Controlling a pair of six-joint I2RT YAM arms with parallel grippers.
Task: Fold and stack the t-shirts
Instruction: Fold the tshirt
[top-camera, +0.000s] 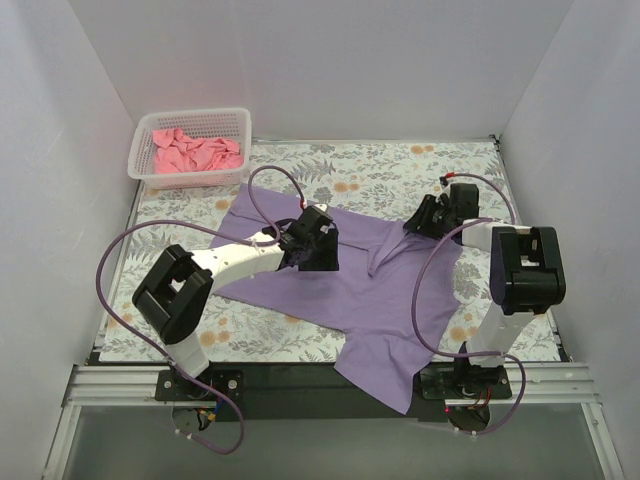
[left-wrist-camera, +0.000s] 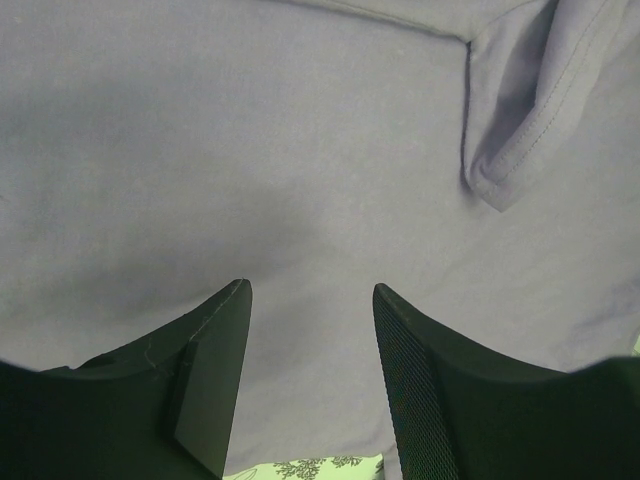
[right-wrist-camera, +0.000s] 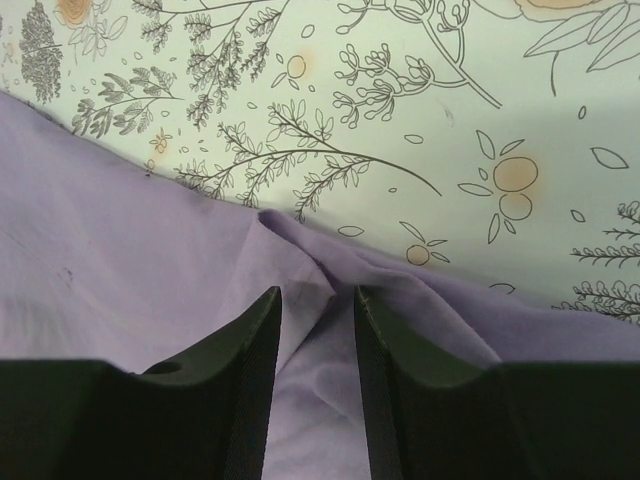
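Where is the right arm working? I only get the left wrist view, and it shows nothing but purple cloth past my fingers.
Observer: The right gripper is at the far right edge of the purple t-shirt, with its fingers apart astride a raised fold.
Operator: Where is the other shirt?
Observer: The pink t-shirt lies crumpled in the white basket at the far left corner.
Operator: Is the purple one fully on the table?
Observer: No, one corner drapes past the near edge of the table, beside the right arm's base.
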